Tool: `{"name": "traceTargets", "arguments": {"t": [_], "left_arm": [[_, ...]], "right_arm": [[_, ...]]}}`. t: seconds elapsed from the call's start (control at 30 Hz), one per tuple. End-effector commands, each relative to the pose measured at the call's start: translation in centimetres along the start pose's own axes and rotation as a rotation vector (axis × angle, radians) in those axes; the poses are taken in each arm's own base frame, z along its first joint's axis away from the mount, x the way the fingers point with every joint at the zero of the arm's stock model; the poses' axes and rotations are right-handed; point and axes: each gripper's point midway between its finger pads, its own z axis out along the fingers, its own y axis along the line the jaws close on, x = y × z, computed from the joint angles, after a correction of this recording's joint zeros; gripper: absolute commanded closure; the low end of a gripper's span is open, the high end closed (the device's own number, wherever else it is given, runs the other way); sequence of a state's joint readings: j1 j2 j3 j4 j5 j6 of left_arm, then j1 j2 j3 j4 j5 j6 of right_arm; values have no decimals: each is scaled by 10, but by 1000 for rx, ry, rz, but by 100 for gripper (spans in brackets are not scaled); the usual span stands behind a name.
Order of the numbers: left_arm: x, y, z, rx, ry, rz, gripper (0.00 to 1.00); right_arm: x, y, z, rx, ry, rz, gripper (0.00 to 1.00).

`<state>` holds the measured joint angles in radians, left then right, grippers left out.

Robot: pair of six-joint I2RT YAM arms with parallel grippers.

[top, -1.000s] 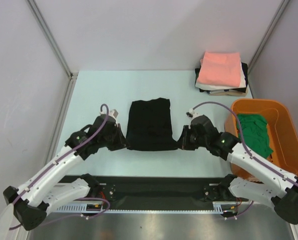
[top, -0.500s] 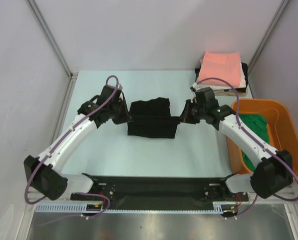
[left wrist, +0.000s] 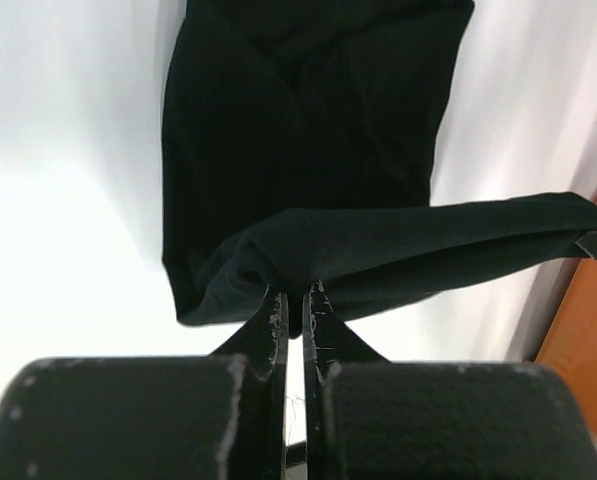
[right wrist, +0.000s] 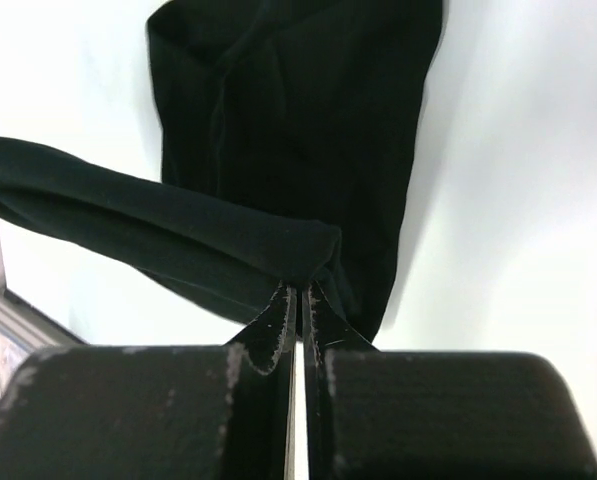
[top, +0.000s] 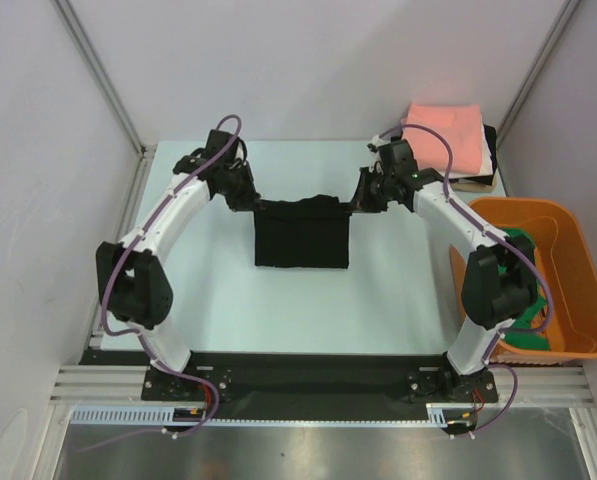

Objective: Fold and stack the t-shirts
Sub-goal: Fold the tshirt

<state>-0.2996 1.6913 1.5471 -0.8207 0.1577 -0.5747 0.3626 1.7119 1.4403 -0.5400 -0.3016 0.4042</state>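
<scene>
Left of the orange tub (top: 523, 204), the near hem of the black t-shirt (top: 301, 238) has been carried back over it by the left tool (left wrist: 295, 293) and right tool (right wrist: 299, 290), each clamped on a corner; the fold is judged almost laid.

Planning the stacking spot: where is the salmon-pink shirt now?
Top view: the salmon-pink shirt tops the folded pile in the far right corner, behind the orange tub.
</scene>
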Motion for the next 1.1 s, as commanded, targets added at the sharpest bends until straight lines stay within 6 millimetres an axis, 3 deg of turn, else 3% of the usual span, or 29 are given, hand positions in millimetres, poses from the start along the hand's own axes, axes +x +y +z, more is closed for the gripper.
{"name": "traceTargets", "arguments": {"t": [0.0,0.3,0.57,0.73,0.77,0.8,0.83,0.87,0.9,0.93,0.97,1.0,1.07], "left_arm": [[-36,8,2,-26,-47,23,100],[-69,20,34,-59,-22,-3,100],[-80,29,66,-72,18,-18,100],[-85,35,98,-52,60,-60,99],[-87,35,103,-48,64,-65,87],[-93,35,112,-38,65,-69,73],[-95,36,115,-38,73,-77,62],[-101,39,117,-36,70,-94,51],[-111,35,121,-7,56,-101,45],[-119,31,121,22,46,-115,40],[-130,26,115,56,30,-123,36],[-148,15,103,86,-23,-114,35],[-158,4,84,116,-50,-122,33]], "right_arm": [[-28,-20,9,58,-43,-21,100],[-56,-27,39,53,-43,-19,100],[-68,-37,66,55,-17,-2,100],[-78,-50,85,68,-9,40,100],[-80,-49,87,58,-6,50,98],[-81,-50,92,52,1,53,86],[-78,-55,104,49,22,59,65],[-96,-51,102,37,-12,50,30],[-103,-52,104,39,-23,53,20],[-99,-62,112,61,12,83,19],[-110,-59,108,56,-2,93,18],[-135,-41,93,7,-57,78,18],[-145,-18,74,-20,-84,45,18]]}}
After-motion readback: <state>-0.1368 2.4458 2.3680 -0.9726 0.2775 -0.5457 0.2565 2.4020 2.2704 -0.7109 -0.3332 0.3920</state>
